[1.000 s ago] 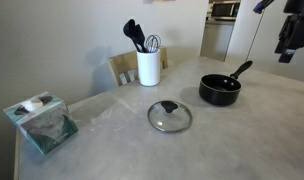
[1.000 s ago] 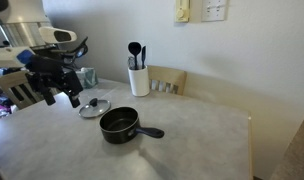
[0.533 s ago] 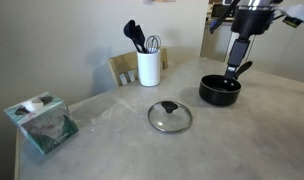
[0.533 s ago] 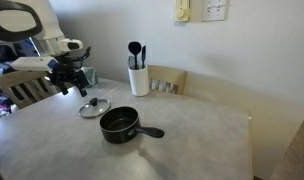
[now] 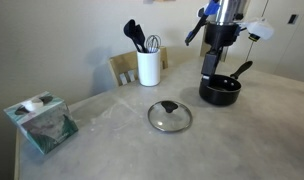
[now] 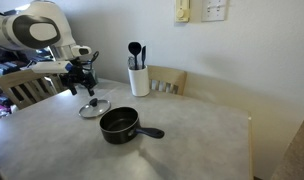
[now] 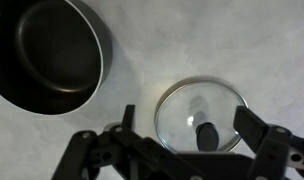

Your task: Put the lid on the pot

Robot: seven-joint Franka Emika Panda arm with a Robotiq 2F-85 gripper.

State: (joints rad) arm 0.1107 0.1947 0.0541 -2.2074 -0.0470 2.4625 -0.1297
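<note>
The lid [image 5: 170,116] is clear glass with a metal rim and a black knob; it lies flat on the grey table in both exterior views [image 6: 93,107]. The pot [image 5: 220,90], a small black saucepan with a long handle, stands beside it [image 6: 120,125], empty. My gripper [image 6: 80,82] hangs open in the air above the lid and holds nothing. It shows in the other exterior view too, gripper [image 5: 210,66]. In the wrist view the lid [image 7: 187,105] lies below the gripper [image 7: 187,118], between its spread fingers, and the pot [image 7: 52,55] is at the upper left.
A white utensil holder [image 5: 148,66] with black utensils stands at the back of the table [image 6: 139,80]. A tissue box [image 5: 42,122] sits near one table corner. A wooden chair back [image 6: 168,79] rises behind the table edge.
The arm has swung in from the side and the gripper has come over the lid. Its jaws have stayed open. Lid and pot have not moved.
</note>
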